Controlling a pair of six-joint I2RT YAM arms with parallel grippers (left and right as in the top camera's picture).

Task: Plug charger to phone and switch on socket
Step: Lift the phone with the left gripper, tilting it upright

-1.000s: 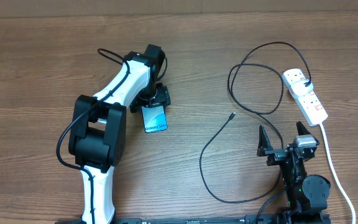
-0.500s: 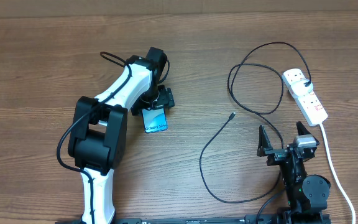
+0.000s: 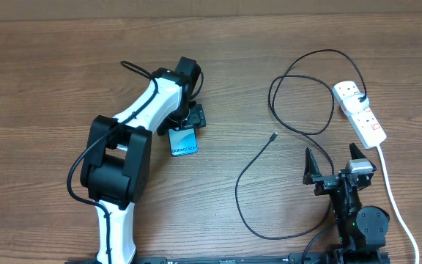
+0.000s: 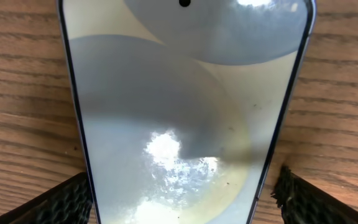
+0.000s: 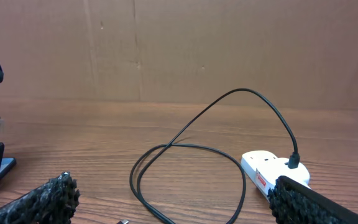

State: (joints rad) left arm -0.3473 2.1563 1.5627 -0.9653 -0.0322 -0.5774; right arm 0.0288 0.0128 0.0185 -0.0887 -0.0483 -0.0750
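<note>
The phone (image 3: 184, 141) lies flat on the table with its screen lit, and fills the left wrist view (image 4: 185, 93). My left gripper (image 3: 186, 122) is open over its far end, with one finger on each side (image 4: 180, 182). The charger cable (image 3: 249, 165) loops across the right half of the table. Its connector tip (image 3: 272, 137) lies free and its black plug (image 3: 362, 98) sits in the white socket strip (image 3: 360, 111). My right gripper (image 3: 334, 165) is open and empty, near the front edge. In the right wrist view (image 5: 179, 211) it faces the cable (image 5: 185, 146) and the socket (image 5: 266, 171).
The socket's thick white cord (image 3: 394, 198) runs down the right side, past my right arm's base. A brown cardboard wall (image 5: 166, 50) stands behind the table. The wooden table (image 3: 42, 81) is bare on the left.
My left gripper has shifted slightly to the right over the phone's far end. The phone, the cable and the right arm have not moved.
</note>
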